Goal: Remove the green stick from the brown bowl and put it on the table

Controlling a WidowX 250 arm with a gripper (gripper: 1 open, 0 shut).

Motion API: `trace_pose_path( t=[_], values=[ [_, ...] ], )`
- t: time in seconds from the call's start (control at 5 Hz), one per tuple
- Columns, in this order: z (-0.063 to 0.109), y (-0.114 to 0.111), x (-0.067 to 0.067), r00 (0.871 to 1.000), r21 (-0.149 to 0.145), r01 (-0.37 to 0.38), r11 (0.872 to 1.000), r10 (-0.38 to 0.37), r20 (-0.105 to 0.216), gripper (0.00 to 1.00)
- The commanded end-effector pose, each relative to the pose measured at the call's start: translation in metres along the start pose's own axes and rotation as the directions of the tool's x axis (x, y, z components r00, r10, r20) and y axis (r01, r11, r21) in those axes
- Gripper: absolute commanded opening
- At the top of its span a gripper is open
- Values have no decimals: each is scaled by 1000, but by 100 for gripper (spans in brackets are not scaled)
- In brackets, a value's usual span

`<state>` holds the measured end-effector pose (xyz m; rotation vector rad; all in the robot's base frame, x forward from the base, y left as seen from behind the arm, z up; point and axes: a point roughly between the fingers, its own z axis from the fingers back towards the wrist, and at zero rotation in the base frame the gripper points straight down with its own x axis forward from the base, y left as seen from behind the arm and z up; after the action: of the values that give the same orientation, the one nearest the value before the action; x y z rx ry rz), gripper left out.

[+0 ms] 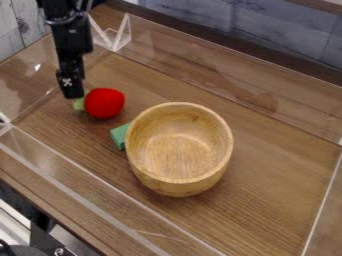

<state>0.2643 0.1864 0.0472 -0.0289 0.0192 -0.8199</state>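
The brown bowl [181, 147] stands mid-table, upright, with nothing visible inside it. My gripper [70, 94] hangs pointing down near the back left, just up and left of a red ball [104, 102]; its dark fingers stand open with nothing between them. A small green piece [80, 104], apparently the green stick, peeks out on the table [267, 110] at the ball's left edge, below my fingertips. A second green piece [120, 137] lies on the table against the bowl's left outer wall.
Low clear acrylic walls [80, 185] edge the tabletop on all sides. A clear bracket [118, 35] stands at the back behind the arm. Bare wood shows to the right of the bowl and behind it.
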Motion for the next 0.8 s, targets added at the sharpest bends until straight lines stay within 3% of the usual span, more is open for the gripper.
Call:
trace_pose_path(
  t=[0.0, 0.2, 0.6],
  values=[
    [42, 18, 15, 999, 113, 37, 993, -40, 25, 100],
    [45, 22, 24, 996, 116, 84, 990, -89, 33, 100],
    [30, 41, 0, 987, 116, 150, 982, -156, 45, 100]
  ],
)
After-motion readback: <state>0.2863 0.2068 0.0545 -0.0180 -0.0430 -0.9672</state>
